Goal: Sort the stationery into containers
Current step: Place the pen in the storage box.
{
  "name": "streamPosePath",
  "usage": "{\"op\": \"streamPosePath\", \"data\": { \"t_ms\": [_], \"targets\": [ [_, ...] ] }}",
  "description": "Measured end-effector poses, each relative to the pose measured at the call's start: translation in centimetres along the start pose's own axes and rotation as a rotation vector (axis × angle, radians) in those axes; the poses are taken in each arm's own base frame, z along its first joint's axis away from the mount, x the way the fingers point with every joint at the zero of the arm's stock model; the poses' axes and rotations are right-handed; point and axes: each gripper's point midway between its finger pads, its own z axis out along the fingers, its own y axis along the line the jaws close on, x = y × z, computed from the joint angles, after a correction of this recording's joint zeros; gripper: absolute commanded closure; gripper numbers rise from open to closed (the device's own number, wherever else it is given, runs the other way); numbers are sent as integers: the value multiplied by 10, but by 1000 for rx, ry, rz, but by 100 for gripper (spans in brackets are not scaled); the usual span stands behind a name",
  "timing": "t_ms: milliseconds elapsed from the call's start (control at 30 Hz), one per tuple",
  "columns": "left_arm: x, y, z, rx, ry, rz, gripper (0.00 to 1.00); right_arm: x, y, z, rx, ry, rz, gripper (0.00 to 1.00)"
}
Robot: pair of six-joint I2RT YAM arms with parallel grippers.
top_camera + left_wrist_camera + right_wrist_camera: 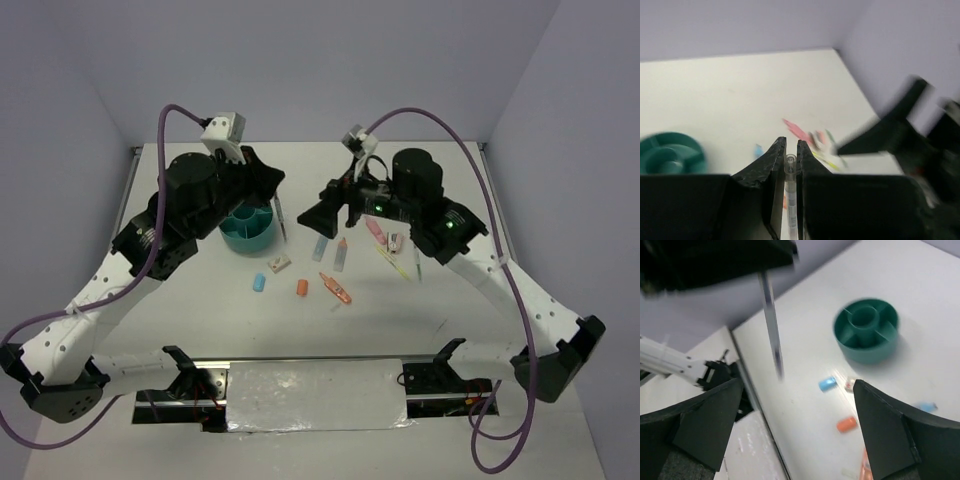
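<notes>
Clamping a slim clear-barrelled pen (790, 200) between matte black fingers (765, 170), the left gripper (790, 142) holds it high above the table, clear of the round, compartmented teal plastic organizer (245, 243). The right gripper (798, 390) gapes wide and empty over a blue eraser (828, 384) and an orange eraser (846, 424) on the smooth white tabletop (810, 355).

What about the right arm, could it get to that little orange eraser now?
Probably yes. The right gripper is open and empty, and the orange eraser lies by itself well below it, with nothing in between.
</notes>
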Motion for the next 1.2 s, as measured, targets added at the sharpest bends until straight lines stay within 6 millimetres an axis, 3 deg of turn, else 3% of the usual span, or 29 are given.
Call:
{"op": "streamPosePath", "data": {
  "t_ms": [133, 367, 500, 633, 767, 1033, 1100, 1133, 1200],
  "targets": [
    [-12, 62, 19, -226, -105, 76, 100, 28, -21, -37, 139, -10, 32, 0],
    [-3, 192, 68, -567, -132, 163, 100, 46, -10, -83, 188, -50, 26, 0],
    [7, 236, 87, -637, -114, 185, 100, 52, -4, -100, 204, -50, 32, 0],
    [11, 258, 102, -647, -113, 182, 100, 57, -2, -110, 222, -43, 38, 0],
    [22, 264, 117, -624, -96, 176, 100, 65, -5, -112, 241, -11, 50, 0],
    [67, 272, 124, -590, -40, 122, 100, 72, -17, -99, 268, 63, 58, 0],
    [83, 276, 121, -599, -17, 108, 93, 75, -21, -95, 272, 81, 62, 0],
    [92, 279, 118, -605, -1, 105, 79, 76, -22, -93, 273, 88, 65, 0],
    [102, 282, 114, -613, 18, 103, 64, 79, -23, -90, 272, 99, 70, 0]
  ]
}}
